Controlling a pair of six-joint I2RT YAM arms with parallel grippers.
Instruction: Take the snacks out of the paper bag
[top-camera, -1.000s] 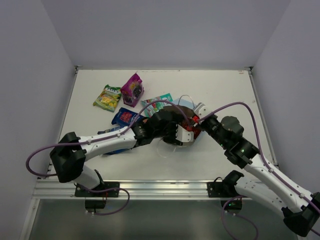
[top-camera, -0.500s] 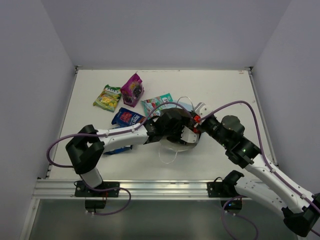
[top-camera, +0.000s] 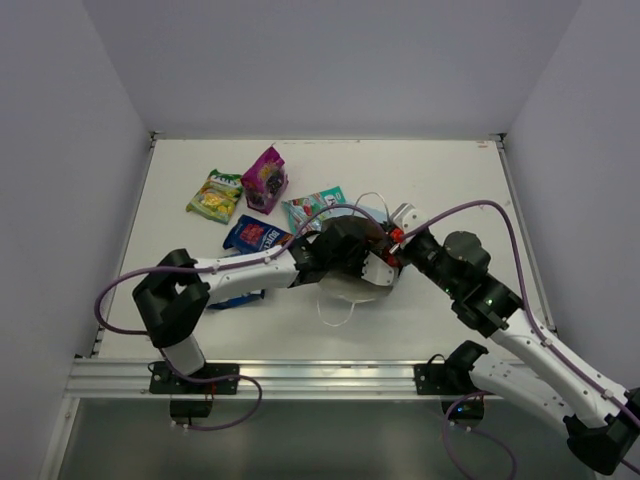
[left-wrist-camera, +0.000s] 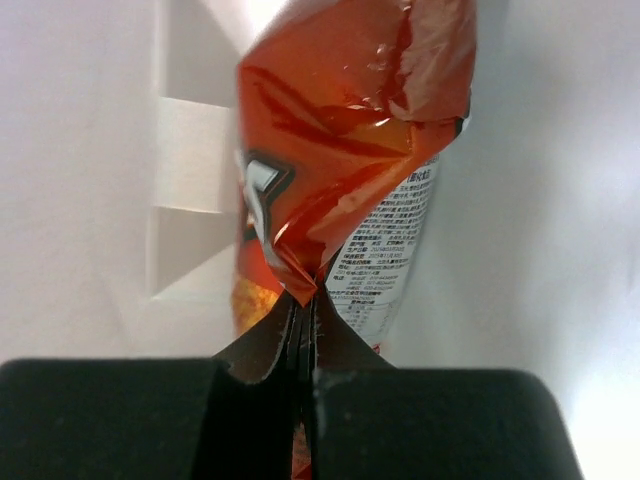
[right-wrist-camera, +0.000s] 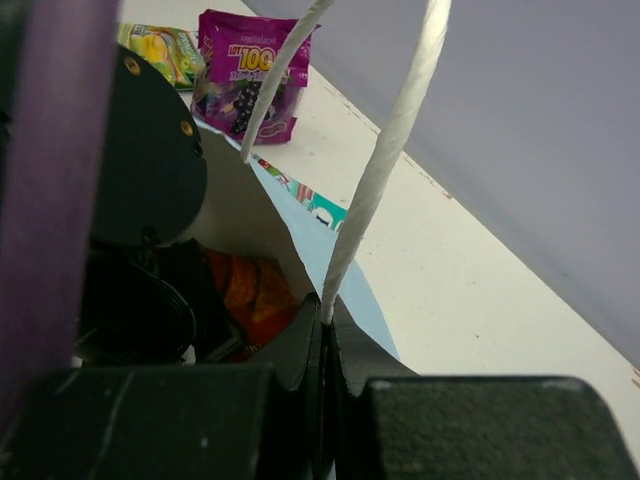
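Left gripper (left-wrist-camera: 305, 330) is inside the paper bag (top-camera: 345, 288), its two fingers closed tight on a crimped corner of the orange-red packet (left-wrist-camera: 340, 130), with the bag's white inner walls all round. Right gripper (right-wrist-camera: 325, 320) is pinched closed on the bag's rim at the foot of a white cord handle (right-wrist-camera: 385, 160), holding the mouth up. The bag lies a little right of the centre of the tabletop (top-camera: 450, 180), nearer the near edge than the far one.

The step in hand looks to be drawing this packet out, possibly the last one inside, though the bag's depths are hidden. To do it well, the right gripper should hold the bag firm while the left backs straight out through the mouth, so the foil neither snags the paper nor drags the bag along. Only a thin corner of foil is held, so a slow pull seems wise.

The left arm reaches low from the near left corner, elbow bent, forearm crossing to the bag. The right arm leans in from the near right corner. Yellow-green (top-camera: 215, 195) and magenta-purple (top-camera: 265, 178) packets lie toward the far left corner
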